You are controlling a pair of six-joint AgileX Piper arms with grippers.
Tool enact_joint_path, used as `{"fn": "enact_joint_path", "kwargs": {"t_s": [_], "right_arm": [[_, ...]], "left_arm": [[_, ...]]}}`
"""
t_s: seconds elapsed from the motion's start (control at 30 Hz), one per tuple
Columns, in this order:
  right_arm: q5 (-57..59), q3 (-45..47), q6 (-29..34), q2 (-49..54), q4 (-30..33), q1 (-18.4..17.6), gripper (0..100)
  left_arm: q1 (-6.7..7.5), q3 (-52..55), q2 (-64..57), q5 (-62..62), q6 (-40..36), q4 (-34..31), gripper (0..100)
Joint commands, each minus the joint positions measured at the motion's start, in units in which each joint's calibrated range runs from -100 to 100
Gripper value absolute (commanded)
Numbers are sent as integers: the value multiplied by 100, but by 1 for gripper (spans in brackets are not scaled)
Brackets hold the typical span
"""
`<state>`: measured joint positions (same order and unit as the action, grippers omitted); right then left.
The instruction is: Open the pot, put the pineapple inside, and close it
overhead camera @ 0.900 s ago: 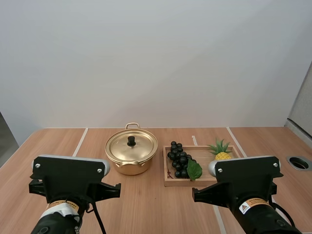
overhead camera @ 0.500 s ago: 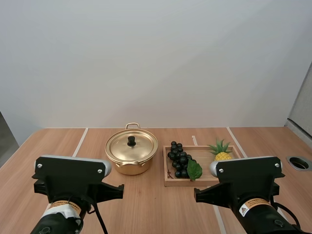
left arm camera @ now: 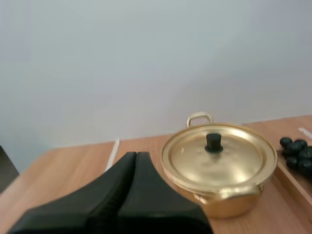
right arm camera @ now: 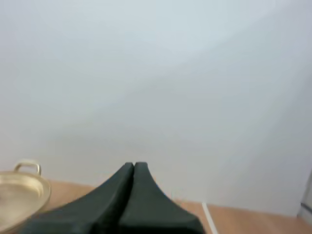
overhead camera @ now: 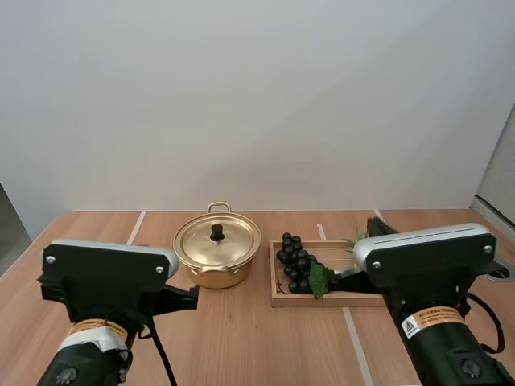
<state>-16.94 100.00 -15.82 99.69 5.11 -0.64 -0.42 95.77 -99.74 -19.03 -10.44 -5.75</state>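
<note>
Left gripper and right gripper are both pinched shut on nothing. Pot sits just ahead of the left fingers with the lid on, so I'd guess opening comes first. Pineapple is on the tray near the right fingers, only its leaf tips peeking out.

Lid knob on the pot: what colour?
Black. The knob stands out against the gold lid, best in the left wrist view.
</note>
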Motion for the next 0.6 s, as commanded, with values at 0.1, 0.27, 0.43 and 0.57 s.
{"fn": "enact_joint_path", "kwargs": {"t_s": [0.1, 0.27, 0.43, 0.57], "right_arm": [[-3352, 0, -23, 31, -379, -4, 0], [-1709, -1169, -326, 31, -737, -4, 0], [2142, -3279, -326, -264, -898, -4, 0], [3455, -4732, -326, -878, -913, -4, 0]], "left_arm": [[-9, -843, -26, 2901, -22, -70, 0], [-9, -1692, -26, 3132, -22, -70, 0], [-9, -2621, 165, 3306, -22, -70, 0], [-9, -3678, 848, 2198, -22, -34, 0]]}}
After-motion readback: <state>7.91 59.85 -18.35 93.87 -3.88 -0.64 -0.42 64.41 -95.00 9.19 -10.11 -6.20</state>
